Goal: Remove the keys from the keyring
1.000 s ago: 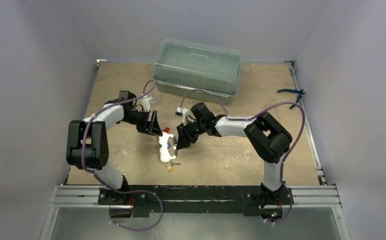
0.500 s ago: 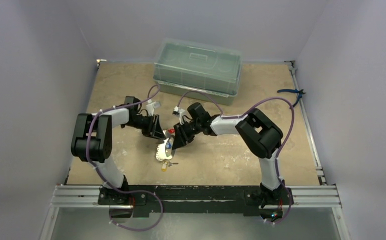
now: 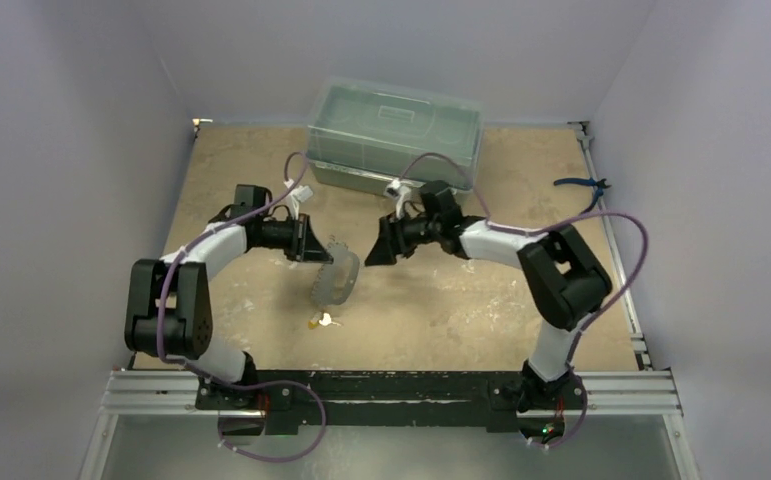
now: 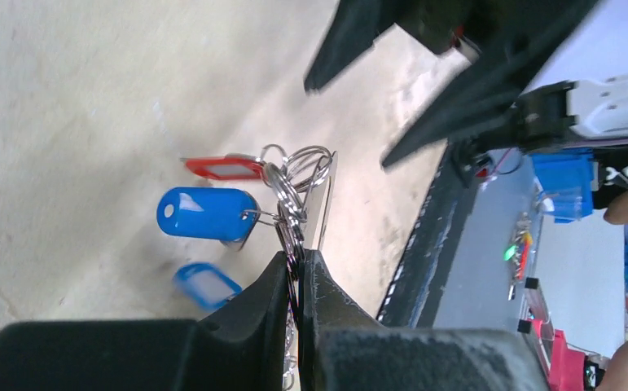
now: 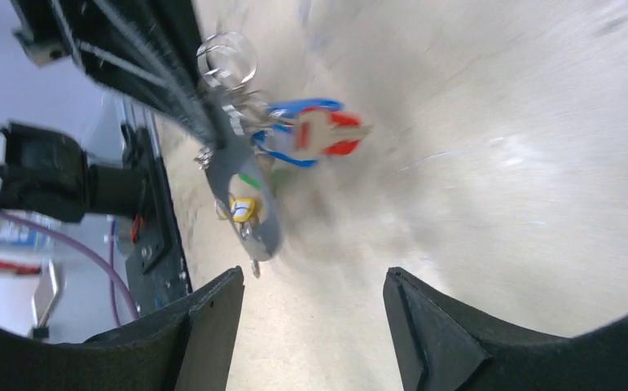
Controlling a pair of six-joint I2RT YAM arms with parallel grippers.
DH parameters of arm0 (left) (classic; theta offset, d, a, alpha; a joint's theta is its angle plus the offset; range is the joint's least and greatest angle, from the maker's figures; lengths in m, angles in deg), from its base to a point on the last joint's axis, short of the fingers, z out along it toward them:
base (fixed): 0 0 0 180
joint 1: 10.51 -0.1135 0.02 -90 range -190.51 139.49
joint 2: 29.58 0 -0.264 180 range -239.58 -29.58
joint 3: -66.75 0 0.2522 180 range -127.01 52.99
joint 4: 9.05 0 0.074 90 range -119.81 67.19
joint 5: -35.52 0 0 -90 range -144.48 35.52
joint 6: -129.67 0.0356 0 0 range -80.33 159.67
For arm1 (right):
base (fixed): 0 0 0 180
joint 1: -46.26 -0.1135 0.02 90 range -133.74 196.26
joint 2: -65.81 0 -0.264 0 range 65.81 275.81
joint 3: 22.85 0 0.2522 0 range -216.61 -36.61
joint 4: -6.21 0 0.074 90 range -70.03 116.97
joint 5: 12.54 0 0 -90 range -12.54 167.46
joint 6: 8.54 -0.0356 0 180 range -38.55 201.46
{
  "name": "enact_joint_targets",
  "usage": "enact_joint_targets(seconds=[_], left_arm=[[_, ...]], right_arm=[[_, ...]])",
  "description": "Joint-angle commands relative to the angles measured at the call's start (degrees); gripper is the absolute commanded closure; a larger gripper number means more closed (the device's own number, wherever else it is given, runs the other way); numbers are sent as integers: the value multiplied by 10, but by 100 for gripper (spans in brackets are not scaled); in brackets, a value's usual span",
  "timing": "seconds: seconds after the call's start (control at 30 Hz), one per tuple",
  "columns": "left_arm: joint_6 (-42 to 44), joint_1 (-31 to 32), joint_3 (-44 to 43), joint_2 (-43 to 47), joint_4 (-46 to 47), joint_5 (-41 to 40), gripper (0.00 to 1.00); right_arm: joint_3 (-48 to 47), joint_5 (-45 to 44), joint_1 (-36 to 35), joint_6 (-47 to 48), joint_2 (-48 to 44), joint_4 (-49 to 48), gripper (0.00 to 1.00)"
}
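Note:
The keyring [image 4: 294,175] is a cluster of thin metal rings, and my left gripper [image 4: 298,257] is shut on it. From it hang keys with a blue tag [image 4: 208,214], a red tag [image 4: 225,168] and a second blue tag [image 4: 204,283]. In the top view my left gripper [image 3: 319,248] holds the bunch above the table, the grey toothed metal plate dangling and a yellow tag [image 3: 315,322] at its lower end. My right gripper [image 3: 379,250] stands open to the right, apart from the bunch. The right wrist view shows that gripper [image 5: 310,281] empty, with the metal plate and red tag [image 5: 336,134] ahead.
A clear lidded plastic box [image 3: 394,133] stands at the back of the table. Blue-handled pliers [image 3: 583,186] lie at the far right edge. A metal rail [image 3: 391,390] runs along the near edge by the arm bases.
My left gripper has shut on the keyring and carries the bunch. My right gripper has opened, let go and drawn back to the right.

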Motion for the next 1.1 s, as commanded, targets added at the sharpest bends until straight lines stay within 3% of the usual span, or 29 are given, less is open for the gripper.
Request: enact_joint_targets(seconds=[0.0,0.3,0.43,0.6,0.7,0.73,0.8,0.83,0.9,0.93,0.97,1.07], left_arm=[[-124,-7,1,81,131,98,100],[-411,-6,74,195,462,87,100],[-495,-6,98,212,553,67,100],[-569,8,140,226,647,50,100],[-592,13,161,235,677,46,100],[-589,12,165,238,675,49,100],[-550,12,163,245,630,61,100],[-500,12,152,249,577,66,90],[-322,2,101,250,362,69,66],[-209,-7,53,247,175,55,60],[-129,-19,29,240,85,44,57],[-46,-81,8,248,30,37,45]], right_arm=[[15,31,33,-5,-97,-56,31],[-6,80,27,-70,-138,-103,25],[-6,95,2,-87,-148,-134,30],[-25,82,-15,-83,-154,-129,52],[-40,81,-14,-80,-153,-106,93],[-49,77,-12,-65,-153,-78,100],[-72,70,-4,-14,-157,22,100],[-84,59,-3,24,-163,71,100],[-106,20,-4,100,-176,186,100],[-119,-7,-4,147,-179,242,100],[-135,-55,-4,198,-177,315,100],[-177,-181,-7,308,-141,487,100]])
